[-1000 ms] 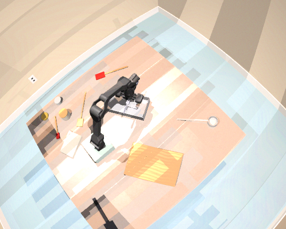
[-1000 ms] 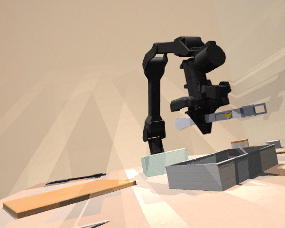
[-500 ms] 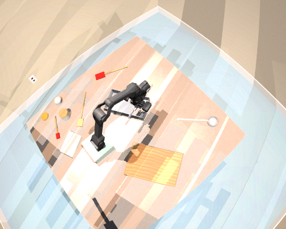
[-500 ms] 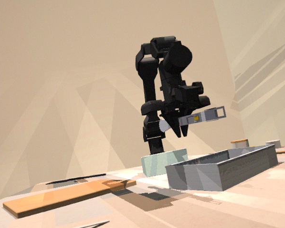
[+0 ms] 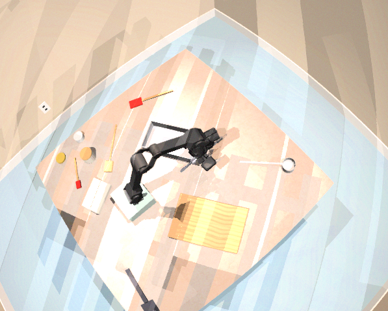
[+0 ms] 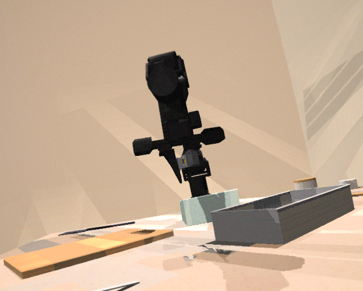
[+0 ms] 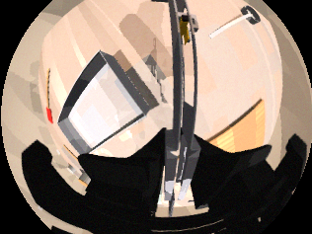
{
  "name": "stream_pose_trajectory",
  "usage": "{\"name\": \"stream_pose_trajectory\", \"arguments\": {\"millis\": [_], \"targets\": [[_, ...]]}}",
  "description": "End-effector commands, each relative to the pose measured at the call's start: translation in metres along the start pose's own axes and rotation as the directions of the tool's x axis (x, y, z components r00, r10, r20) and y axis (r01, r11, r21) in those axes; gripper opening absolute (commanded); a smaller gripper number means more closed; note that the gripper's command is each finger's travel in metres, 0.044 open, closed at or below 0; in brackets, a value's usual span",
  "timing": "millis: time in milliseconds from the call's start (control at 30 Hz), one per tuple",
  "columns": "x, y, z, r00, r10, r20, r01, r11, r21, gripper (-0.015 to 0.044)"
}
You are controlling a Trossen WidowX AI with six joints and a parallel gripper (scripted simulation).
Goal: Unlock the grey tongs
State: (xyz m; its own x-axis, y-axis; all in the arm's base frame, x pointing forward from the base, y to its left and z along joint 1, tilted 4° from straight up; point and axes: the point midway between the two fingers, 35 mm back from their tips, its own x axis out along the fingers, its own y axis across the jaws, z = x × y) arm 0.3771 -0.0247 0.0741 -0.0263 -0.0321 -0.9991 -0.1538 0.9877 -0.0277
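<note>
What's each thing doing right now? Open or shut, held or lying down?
gripper, shut on the tongs.
tongs, held in the air, arms close together.
roasting tin, nothing lying across it.
wooden board, lying flat, nothing on it.

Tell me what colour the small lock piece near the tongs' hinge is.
Yellow, on the grey tongs; the wrist view shows the lock piece best.
</note>
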Motion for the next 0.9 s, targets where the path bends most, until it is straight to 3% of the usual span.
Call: {"name": "stream_pose_trajectory", "arguments": {"millis": [0, 867], "targets": [[0.0, -0.024, -0.007, 1.0, -0.004, -0.004, 0.005, 0.997, 0.078, -0.015], [-0.002, -0.142, -0.062, 1.0, -0.015, -0.007, 0.017, 0.896, 0.444, -0.015]]}}
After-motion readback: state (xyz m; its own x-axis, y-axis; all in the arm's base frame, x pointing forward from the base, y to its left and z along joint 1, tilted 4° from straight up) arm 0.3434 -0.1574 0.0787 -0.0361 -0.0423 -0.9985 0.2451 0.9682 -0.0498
